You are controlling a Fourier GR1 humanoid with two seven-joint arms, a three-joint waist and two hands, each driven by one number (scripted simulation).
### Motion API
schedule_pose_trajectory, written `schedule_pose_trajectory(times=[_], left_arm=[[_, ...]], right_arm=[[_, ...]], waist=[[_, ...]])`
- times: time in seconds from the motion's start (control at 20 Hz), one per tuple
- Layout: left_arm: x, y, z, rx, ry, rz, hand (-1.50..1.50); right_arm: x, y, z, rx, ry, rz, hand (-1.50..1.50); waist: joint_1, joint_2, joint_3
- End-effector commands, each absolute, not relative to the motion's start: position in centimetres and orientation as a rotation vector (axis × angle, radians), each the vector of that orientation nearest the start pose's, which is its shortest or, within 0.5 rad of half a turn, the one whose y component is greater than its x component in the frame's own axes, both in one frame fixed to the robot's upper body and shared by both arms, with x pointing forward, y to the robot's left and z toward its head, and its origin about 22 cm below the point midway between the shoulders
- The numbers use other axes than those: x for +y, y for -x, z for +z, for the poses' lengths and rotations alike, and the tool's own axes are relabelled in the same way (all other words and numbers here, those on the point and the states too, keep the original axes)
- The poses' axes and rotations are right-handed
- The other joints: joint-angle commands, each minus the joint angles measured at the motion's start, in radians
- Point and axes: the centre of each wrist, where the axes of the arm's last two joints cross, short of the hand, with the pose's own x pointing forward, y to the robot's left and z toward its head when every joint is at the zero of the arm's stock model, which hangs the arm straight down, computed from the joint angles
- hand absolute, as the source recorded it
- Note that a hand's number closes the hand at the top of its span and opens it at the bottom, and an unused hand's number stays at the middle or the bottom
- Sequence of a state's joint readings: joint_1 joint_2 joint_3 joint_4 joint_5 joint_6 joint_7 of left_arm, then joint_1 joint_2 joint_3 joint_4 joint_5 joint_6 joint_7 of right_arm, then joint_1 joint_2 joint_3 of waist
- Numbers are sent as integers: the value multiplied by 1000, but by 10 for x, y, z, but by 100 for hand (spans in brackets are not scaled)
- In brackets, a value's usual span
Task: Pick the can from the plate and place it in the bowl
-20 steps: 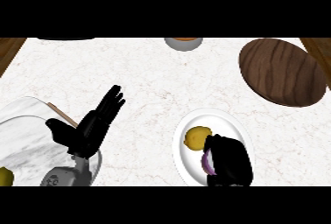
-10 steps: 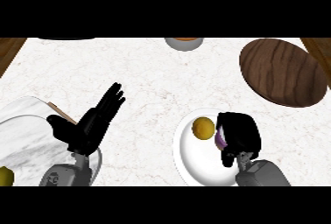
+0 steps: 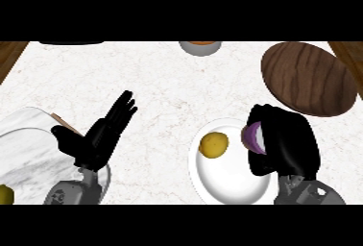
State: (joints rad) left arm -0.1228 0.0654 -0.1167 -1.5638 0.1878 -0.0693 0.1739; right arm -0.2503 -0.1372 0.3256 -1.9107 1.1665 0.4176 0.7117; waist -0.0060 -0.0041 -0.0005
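Head view. Right hand (image 3: pixel 282 144): black, fingers curled round the purple can (image 3: pixel 252 138), which is held on its side over the right rim of the white plate (image 3: pixel 227 180). Plate: near the worktop's front edge, right of centre; carries a yellow round fruit (image 3: pixel 214 145) on its left part, just beside the can. Brown wooden bowl (image 3: pixel 309 78): back right corner of the worktop, apart from the hand. Left hand (image 3: pixel 99 133): open, fingers straight, pointing up and right, at the front left. Marble board (image 3: pixel 28 144): front left corner, partly under the left hand. Small grey dish (image 3: pixel 200 47) with orange contents: back edge, centre.
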Motion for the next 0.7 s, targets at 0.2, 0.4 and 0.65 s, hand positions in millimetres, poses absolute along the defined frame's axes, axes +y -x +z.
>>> schedule_pose_trajectory(times=[0.2,0.4,0.65], left_arm=[[203,-272,46,-1483,269,-130,0],[211,-272,45,-1496,258,-115,0],[193,-267,36,-1509,263,-149,0]], right_arm=[[-134,-237,221,-1285,1283,870,150],[-176,-244,234,-1303,1274,804,150],[-185,-259,252,-1343,1288,722,150]], waist=[[11,2,0],[7,3,0],[8,3,0]])
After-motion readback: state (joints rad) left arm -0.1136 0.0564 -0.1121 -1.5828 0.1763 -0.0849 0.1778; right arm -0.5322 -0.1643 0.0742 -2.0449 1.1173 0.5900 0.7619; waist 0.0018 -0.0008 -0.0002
